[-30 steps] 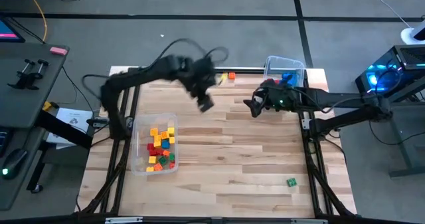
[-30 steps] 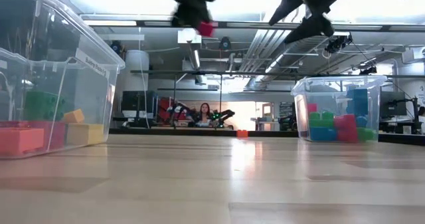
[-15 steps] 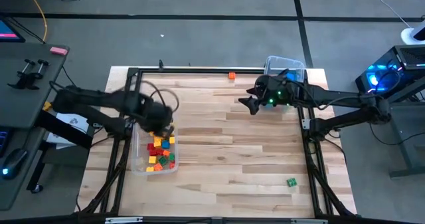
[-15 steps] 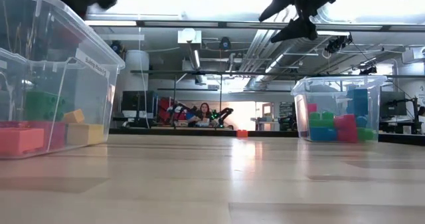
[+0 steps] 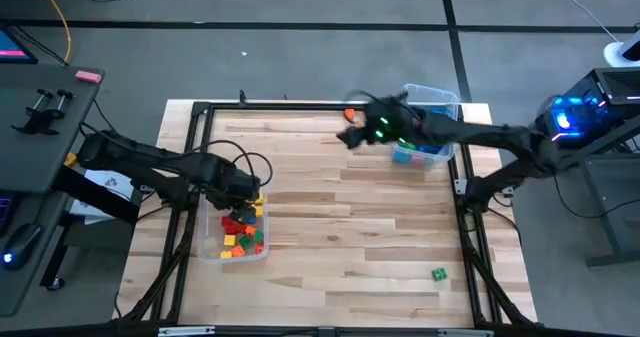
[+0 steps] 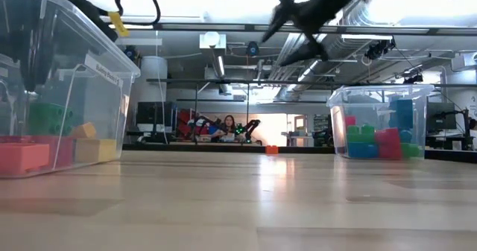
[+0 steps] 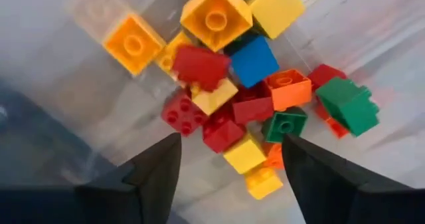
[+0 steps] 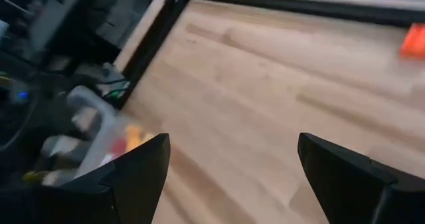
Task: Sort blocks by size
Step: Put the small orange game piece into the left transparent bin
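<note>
L pincer (image 5: 243, 189) hangs over the far end of the clear bin (image 5: 207, 249) at the table's (image 5: 330, 257) left side, fingers (image 7: 156, 174) spread apart w/ nothing between them. In the left wrist view a red block (image 7: 200, 66) shows just beyond the fingers, above the heap and slightly blurred; can't tell if it's resting on the others. Heap of blocks (image 5: 243, 228) in that bin: yellow, orange, red, green, one blue, all the smaller studded sort from the wrist view. Low view shows the bin's near wall w/ red, yellow and green blocks against it.

Mid-table is bare wood. At the far edge, one orange block (image 5: 349, 114) lies alone, just beside the black frame rail.

R pincer (image 5: 349, 137) is in the air near that orange block, on the near side of it, fingers (image 8: 136, 174) wide apart and empty. R arm stretches in from the right side.

Second clear bin (image 5: 446, 101) at the far right corner holds blue, green and red/pink blocks (image 6: 376, 141). One green block (image 5: 438, 273) sits alone near the table's front right edge, well apart from everything.

Person (image 6: 228, 124) seated in the room far behind.
</note>
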Controlling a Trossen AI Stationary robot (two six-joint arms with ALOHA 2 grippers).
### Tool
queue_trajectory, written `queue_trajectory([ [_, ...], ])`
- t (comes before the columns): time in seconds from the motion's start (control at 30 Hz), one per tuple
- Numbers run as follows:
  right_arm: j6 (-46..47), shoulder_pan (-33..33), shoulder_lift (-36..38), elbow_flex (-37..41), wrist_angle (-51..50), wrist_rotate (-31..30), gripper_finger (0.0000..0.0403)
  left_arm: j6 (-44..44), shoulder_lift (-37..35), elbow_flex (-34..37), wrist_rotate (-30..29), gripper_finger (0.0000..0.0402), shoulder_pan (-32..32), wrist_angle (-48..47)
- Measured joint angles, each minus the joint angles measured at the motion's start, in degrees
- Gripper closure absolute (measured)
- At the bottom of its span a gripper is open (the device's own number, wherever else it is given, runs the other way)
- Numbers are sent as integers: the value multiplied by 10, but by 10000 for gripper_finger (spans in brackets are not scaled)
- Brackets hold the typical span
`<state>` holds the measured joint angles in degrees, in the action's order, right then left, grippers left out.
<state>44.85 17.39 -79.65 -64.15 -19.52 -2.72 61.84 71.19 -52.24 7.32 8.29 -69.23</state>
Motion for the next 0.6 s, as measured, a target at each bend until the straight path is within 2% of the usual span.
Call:
queue_trajectory([
  [0.2,-69,90,-196,-223,-139,-46,79,-87,-38,0,-39,151,-21,19],
  [0.3,-95,137,-299,-328,-241,-47,108,-99,-64,0,-50,151,-40,40],
  [0.4,-107,173,-393,-413,-333,-48,187,-93,-89,0,-60,150,-56,52],
  [0.53,-109,197,-488,-490,-392,-47,356,-68,-119,0,-83,150,-65,66],
  [0.57,-117,198,-504,-504,-393,-45,379,-63,-124,0,-90,150,-65,65],
  [0.6,-119,198,-517,-518,-394,-46,383,-57,-130,0,-96,150,-65,65],
])
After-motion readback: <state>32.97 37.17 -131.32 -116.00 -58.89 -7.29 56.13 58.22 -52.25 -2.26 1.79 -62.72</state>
